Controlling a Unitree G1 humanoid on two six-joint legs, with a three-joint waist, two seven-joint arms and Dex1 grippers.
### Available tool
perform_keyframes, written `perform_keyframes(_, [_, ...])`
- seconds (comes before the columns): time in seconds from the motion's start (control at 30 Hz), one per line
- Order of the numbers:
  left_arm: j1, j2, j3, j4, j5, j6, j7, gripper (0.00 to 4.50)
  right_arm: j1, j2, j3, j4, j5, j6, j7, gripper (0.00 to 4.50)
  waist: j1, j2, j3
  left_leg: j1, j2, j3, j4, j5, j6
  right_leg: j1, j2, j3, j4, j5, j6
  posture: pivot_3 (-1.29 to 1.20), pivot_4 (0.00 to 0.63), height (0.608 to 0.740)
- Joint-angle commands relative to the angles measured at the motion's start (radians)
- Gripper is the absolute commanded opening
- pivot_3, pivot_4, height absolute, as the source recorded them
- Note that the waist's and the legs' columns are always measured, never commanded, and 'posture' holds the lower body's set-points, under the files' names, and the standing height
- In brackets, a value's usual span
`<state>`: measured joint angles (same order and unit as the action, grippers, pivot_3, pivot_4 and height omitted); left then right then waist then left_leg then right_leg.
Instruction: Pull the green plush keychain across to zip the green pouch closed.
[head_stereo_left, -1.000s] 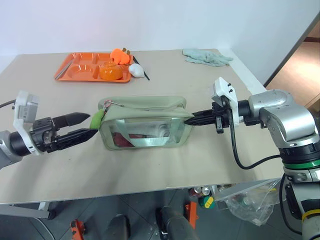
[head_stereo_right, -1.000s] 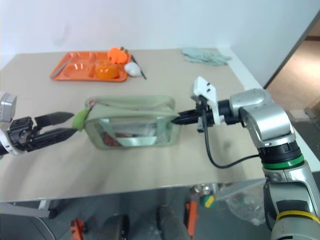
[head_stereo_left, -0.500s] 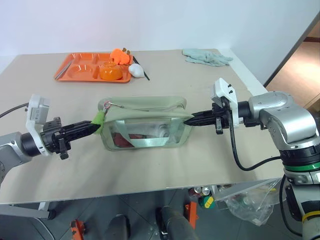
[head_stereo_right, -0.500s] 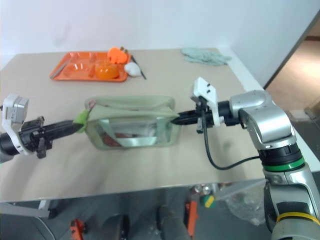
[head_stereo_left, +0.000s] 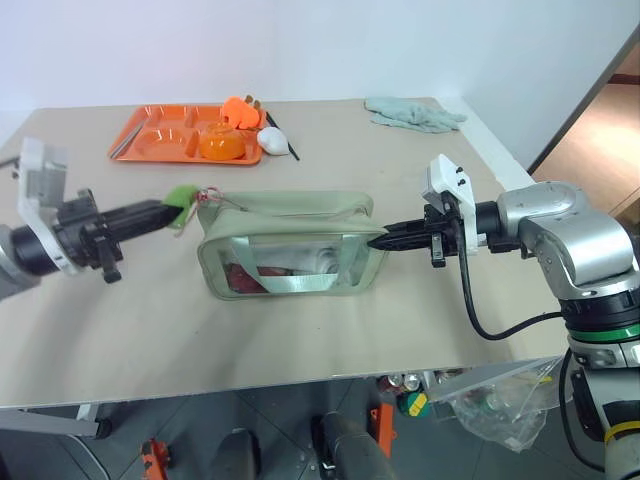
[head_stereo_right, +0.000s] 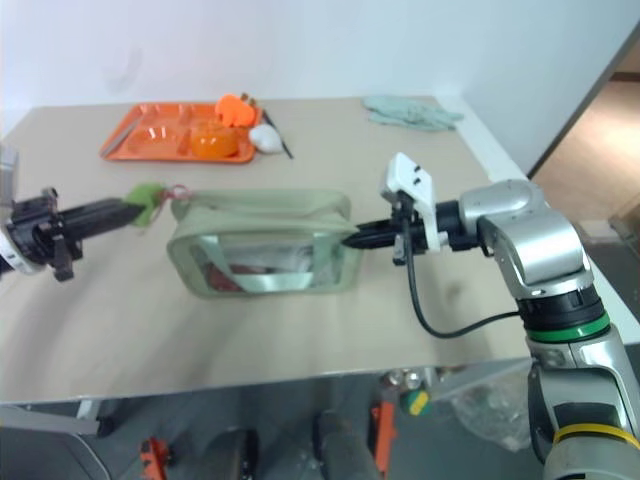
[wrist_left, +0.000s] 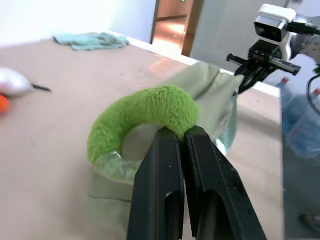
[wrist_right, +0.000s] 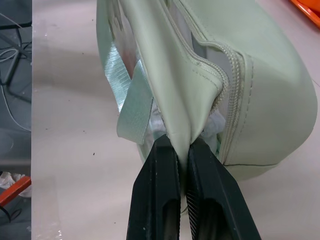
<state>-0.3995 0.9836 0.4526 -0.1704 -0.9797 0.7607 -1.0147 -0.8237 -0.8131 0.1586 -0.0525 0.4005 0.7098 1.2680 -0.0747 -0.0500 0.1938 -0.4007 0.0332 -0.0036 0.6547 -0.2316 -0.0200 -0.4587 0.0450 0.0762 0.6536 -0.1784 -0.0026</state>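
Broadly, one beige worktop (head_stereo_left: 300, 330) carries everything, and the largest thing on it is the single green pouch (head_stereo_left: 290, 245), standing upright near the middle with its clear side window facing the camera and a webbing strap across that window. One orange tray (head_stereo_left: 165, 135) sits at the far edge on the robot's left, with an orange bowl (head_stereo_left: 221, 145) on it, an orange toy (head_stereo_left: 243, 112) at its corner and a white rounded object (head_stereo_left: 271, 140) just beside it. One pale glove (head_stereo_left: 412, 113) lies at the far right of the worktop. The right end effector (head_stereo_left: 385, 241) reaches in from the right and is pinched shut on the fabric at the pouch's right end; its wrist view shows a fold of the pouch (wrist_right: 200, 75) squeezed between the two black fingers (wrist_right: 155, 195), next to the zipper teeth. The left end effector (head_stereo_left: 160, 211) is at the pouch's left end, raised a little above the top edge, and is clamped tight on the one green plush keychain (wrist_left: 145, 120), whose fuzzy ring arches over the fingertips (wrist_left: 167, 145). A thin pinkish cord (head_stereo_left: 212, 197) runs from the keychain to the pouch's upper left corner.
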Motion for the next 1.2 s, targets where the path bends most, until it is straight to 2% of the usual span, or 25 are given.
perform_keyframes(0.03, [-0.079,0.031,-0.009,-0.001,0.026,-0.048,-0.039,0.02,-0.025,-0.007,0.001,-0.010,-0.004,-0.002,0.008,0.00,0.000,0.000,0.000,0.000,0.000,0.000,0.000,0.000,0.000,0.000,0.000,0.000,0.000,0.000,0.000,0.00,0.150,0.740])
perform_keyframes(0.33, [-0.259,-0.002,-0.297,-0.026,0.185,-0.122,-0.160,0.02,-0.025,-0.003,-0.004,-0.023,0.002,0.008,-0.003,0.00,0.000,0.000,0.000,0.000,0.000,0.000,0.000,0.000,0.000,0.000,0.000,0.001,0.000,0.000,0.000,0.00,0.150,0.740])
perform_keyframes(0.5, [-0.371,-0.106,-0.377,0.020,0.237,-0.157,-0.156,0.02,-0.019,-0.010,-0.016,-0.045,0.016,0.029,-0.010,0.00,0.000,0.000,0.000,0.000,-0.001,0.000,0.000,0.000,0.000,0.000,0.000,0.001,0.001,0.000,0.001,0.00,0.150,0.740])
perform_keyframes(0.6, [-0.446,-0.206,-0.349,0.069,0.200,-0.126,-0.091,0.91,-0.003,-0.008,-0.017,-0.072,0.026,0.045,-0.016,0.00,0.002,0.000,0.000,0.000,-0.001,0.000,0.001,0.000,0.000,0.000,0.000,0.001,0.002,0.000,0.001,0.00,0.150,0.740])
perform_keyframes(0.67, [-0.468,-0.233,-0.324,0.083,0.170,-0.091,-0.072,1.63,0.004,-0.005,-0.017,-0.082,0.028,0.050,-0.022,0.00,-0.002,0.000,0.000,0.000,-0.001,0.000,0.001,0.000,0.000,0.000,0.001,0.002,0.002,0.000,0.001,0.00,0.150,0.740])
perform_keyframes(0.93, [-0.403,-0.185,-0.242,0.047,0.097,-0.016,-0.100,4.21,-0.005,-0.008,-0.022,-0.074,0.038,0.051,-0.027,0.00,-0.003,0.000,0.000,0.001,-0.001,0.000,0.001,0.000,0.000,0.000,0.001,0.002,0.005,0.000,0.001,0.00,0.150,0.740])
perform_keyframes(0.97, [-0.393,-0.178,-0.230,0.042,0.085,-0.006,-0.103,4.37,-0.007,-0.006,-0.019,-0.070,0.037,0.049,-0.027,0.00,-0.003,0.000,0.000,0.002,-0.001,0.000,0.001,0.000,0.000,0.000,0.001,0.002,0.006,0.000,0.001,0.00,0.150,0.740])
perform_keyframes(1.2, [-0.322,-0.133,-0.143,0.022,0.032,0.041,-0.075,4.37,-0.017,0.013,-0.006,-0.058,0.032,0.038,-0.023,0.00,-0.004,0.000,0.000,0.002,-0.001,0.000,0.002,0.001,0.000,0.000,0.001,0.002,0.007,0.000,0.000,0.00,0.150,0.740])
